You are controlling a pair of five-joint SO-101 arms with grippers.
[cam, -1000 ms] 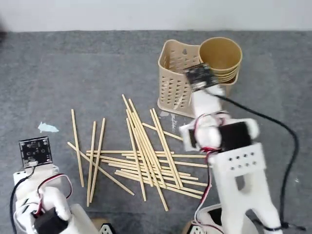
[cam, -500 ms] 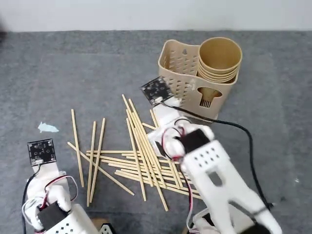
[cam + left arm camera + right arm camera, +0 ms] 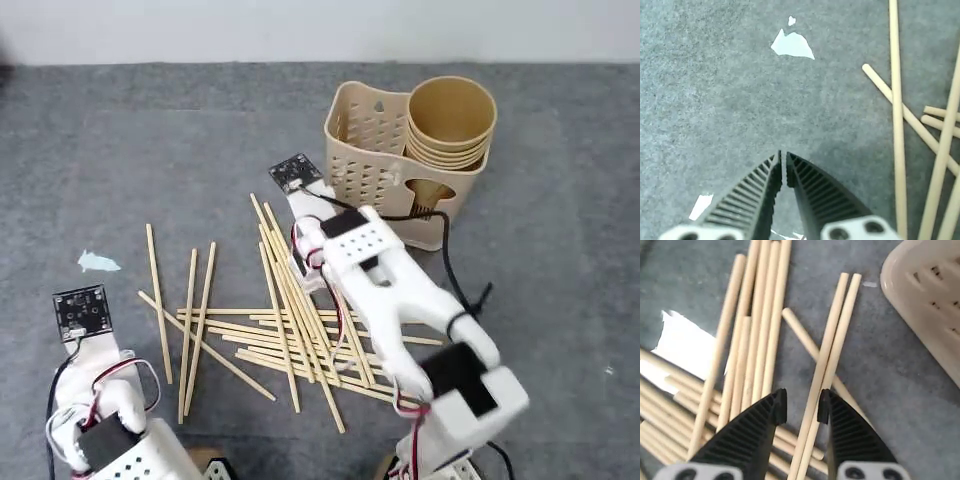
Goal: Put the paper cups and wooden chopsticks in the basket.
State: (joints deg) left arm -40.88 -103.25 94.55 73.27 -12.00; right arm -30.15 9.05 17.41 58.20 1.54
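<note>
Tan paper cups point(image 3: 452, 118) stand stacked upright in the 3 o'clock side of the beige basket point(image 3: 362, 160). Wooden chopsticks point(image 3: 285, 325) lie scattered flat at its 7 o'clock.

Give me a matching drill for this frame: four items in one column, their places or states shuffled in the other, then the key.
Column 1
1. paper cups
2. wooden chopsticks
3. left gripper
4. right gripper

Column 2
A. jaws open, above a pair of chopsticks
B. stacked in one end of the basket
C. jaws shut on nothing, above the grey mat
D. scattered flat on the mat

Pairs: 1-B, 2-D, 3-C, 4-A
</note>
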